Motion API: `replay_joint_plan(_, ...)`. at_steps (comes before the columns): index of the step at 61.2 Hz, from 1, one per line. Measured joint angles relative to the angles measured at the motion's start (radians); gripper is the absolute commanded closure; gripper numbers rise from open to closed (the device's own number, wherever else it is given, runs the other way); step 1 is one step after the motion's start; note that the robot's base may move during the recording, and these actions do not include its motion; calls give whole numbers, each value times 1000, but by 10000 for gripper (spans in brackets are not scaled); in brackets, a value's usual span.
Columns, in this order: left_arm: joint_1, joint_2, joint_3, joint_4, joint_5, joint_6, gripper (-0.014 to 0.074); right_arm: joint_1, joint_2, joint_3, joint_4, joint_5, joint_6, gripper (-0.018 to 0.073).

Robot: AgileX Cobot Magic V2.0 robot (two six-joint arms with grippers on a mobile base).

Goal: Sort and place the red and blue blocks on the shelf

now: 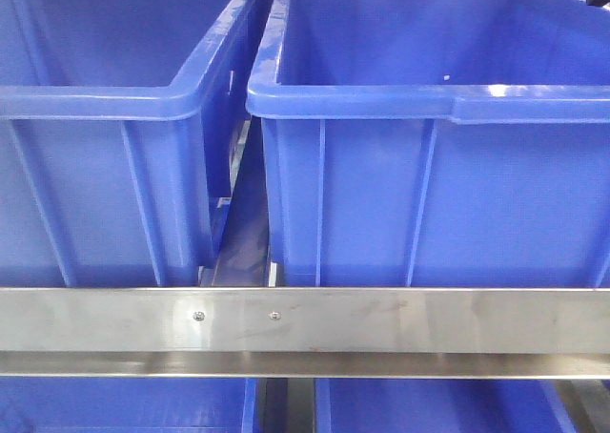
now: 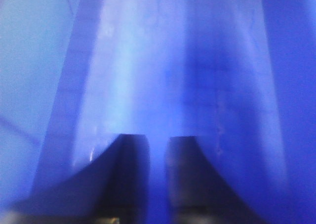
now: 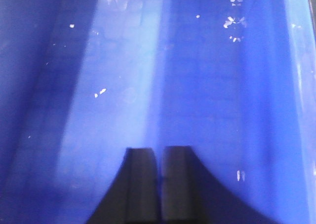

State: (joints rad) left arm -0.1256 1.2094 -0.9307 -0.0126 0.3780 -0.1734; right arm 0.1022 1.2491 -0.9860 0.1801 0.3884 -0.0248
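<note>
Neither the red nor the blue block shows in any view. The shelf's brushed steel front rail [image 1: 400,319], with two small screws, runs across the front view. Only a dark bit of a gripper appears in that view, at the top right corner. In the left wrist view my left gripper [image 2: 158,141] hangs close over a blurred blue plastic surface [image 2: 148,61]. Its dark fingers stand a narrow gap apart with nothing between them. In the right wrist view my right gripper [image 3: 160,151] is over a speckled blue plastic surface [image 3: 197,76]. Its fingers are pressed almost together and hold nothing.
Two big blue plastic bins, left [image 1: 95,166] and right [image 1: 429,185], stand side by side on the shelf behind the rail with a narrow gap between them. Two more blue bins, left [image 1: 124,404] and right [image 1: 438,404], show below the rail.
</note>
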Motion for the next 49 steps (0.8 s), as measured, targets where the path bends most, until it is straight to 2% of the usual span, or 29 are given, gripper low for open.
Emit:
replay_joint_plan(10,0,-82,12,0,2,0,452,0,-56,0,0,0,0,488)
replay_joint_plan(21,0,-200,100,5,-3,0,452,0,-178,36,0,-4,0,488)
replay_joint_plan(49,0,-522,347,13,-17,0,452,0,-553,367,0,-2,0,488)
